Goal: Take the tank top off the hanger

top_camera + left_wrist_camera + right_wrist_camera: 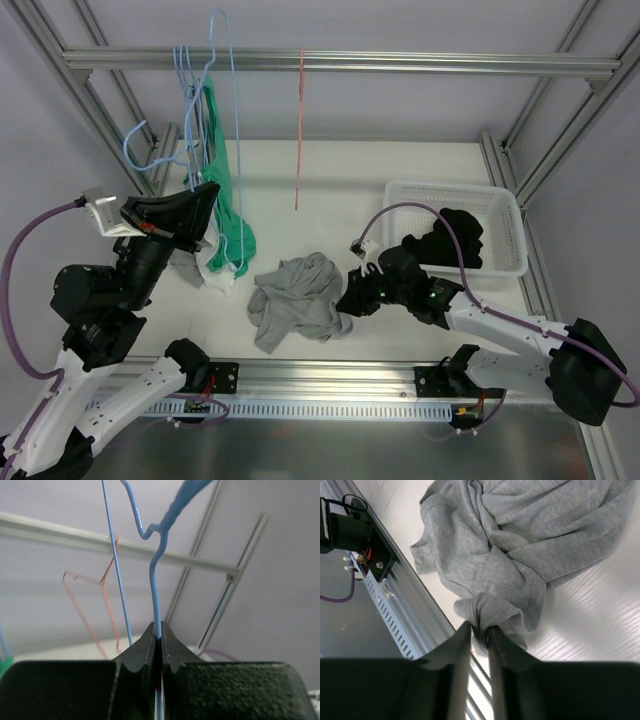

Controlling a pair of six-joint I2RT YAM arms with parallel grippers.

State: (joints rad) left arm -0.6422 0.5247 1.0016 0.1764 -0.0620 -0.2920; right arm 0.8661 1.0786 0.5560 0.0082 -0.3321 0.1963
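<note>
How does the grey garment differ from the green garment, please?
The grey garment lies crumpled on the table; the green garment hangs below the rail. The right gripper pinches a fold of the grey garment; the left gripper clamps a blue hanger beside the green garment. Both are soft fabric.

White benchtop [400,165], pale lilac walls [420,100] all round. Aluminium bar [420,63] spans above the far edge, slanted struts [562,130] at the far corners, another rail [330,372] along the near edge. Soft, even light.
</note>
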